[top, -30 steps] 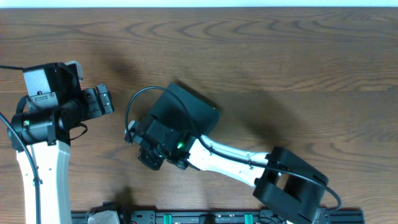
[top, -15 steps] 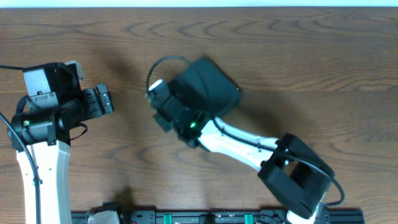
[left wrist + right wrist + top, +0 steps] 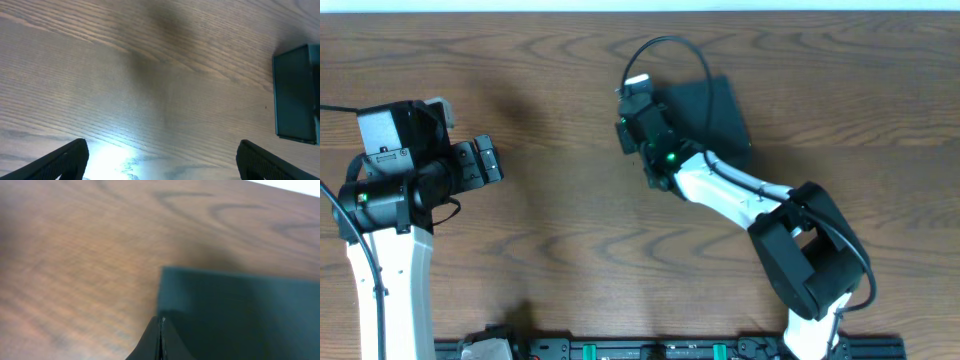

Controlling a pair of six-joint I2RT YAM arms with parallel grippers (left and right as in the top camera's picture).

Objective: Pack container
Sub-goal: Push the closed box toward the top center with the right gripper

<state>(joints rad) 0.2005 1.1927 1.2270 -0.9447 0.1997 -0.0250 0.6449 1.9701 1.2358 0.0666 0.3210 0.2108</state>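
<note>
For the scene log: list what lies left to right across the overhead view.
Left arm's open black fingers → right arm's black wrist → dark teal-green square cardboard container.

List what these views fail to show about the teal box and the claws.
- Overhead: the right arm covers the left side of the dark teal square cardboard box; its contents are unseen.
- Left wrist: the frame's right edge cuts the box off.
- Right wrist: the view is blurred, so whether the shut right claw touches the box is unclear.
</note>
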